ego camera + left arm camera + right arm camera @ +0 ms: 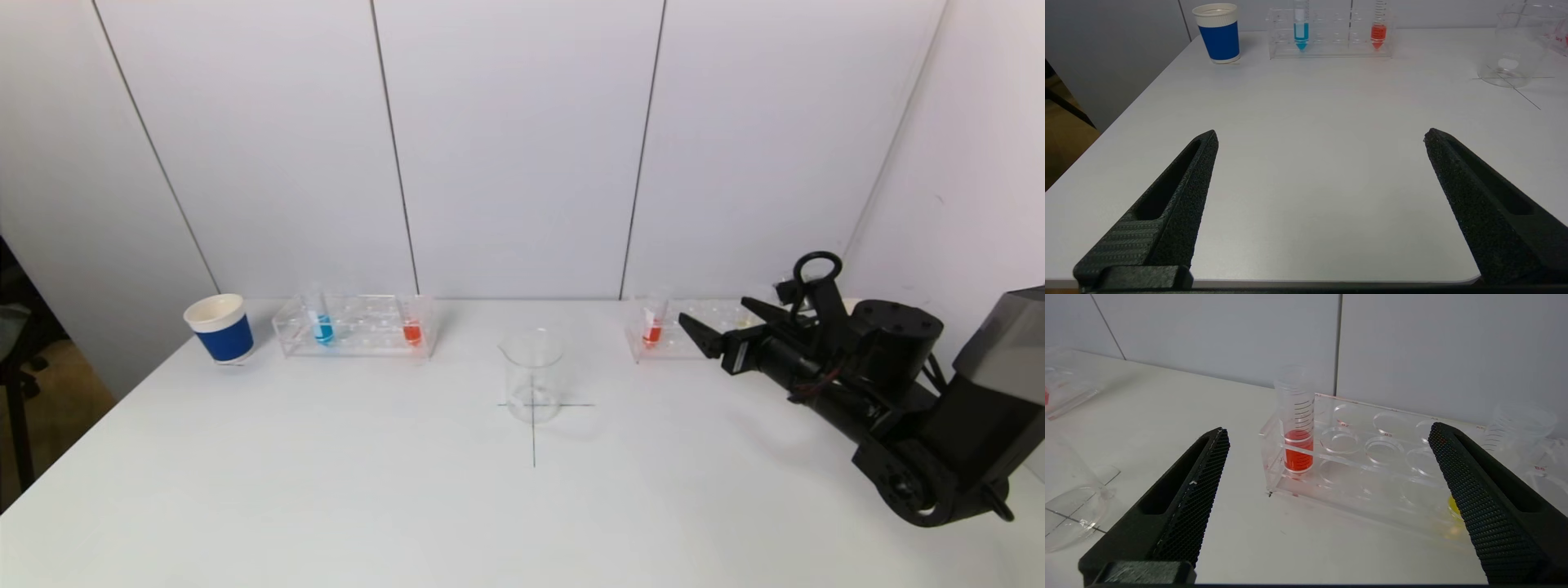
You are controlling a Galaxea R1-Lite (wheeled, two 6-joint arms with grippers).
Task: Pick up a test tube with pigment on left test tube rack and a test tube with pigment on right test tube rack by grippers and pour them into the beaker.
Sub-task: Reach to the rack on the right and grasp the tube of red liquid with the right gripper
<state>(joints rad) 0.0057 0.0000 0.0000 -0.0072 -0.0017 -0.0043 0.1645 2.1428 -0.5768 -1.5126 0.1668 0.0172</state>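
The left test tube rack [359,331] is clear plastic and holds a blue-pigment tube [323,327] and a red-pigment tube [412,329]. An empty glass beaker [532,376] stands mid-table on a drawn cross. At the back right, the right test tube rack [694,339] carries a red-pigment tube [651,328]. My right gripper [712,312] hovers open just in front of that rack, and the red tube [1297,428] is ahead of its fingers, apart from them. My left gripper [1321,136] is open over bare table near the front edge, far from the left rack [1331,38].
A blue paper cup [220,327] stands left of the left rack. In the right rack [1372,490], yellow pigment [1453,506] shows partly behind one finger, and the clear top of its tube [1519,428] shows farther along. White wall panels run close behind both racks.
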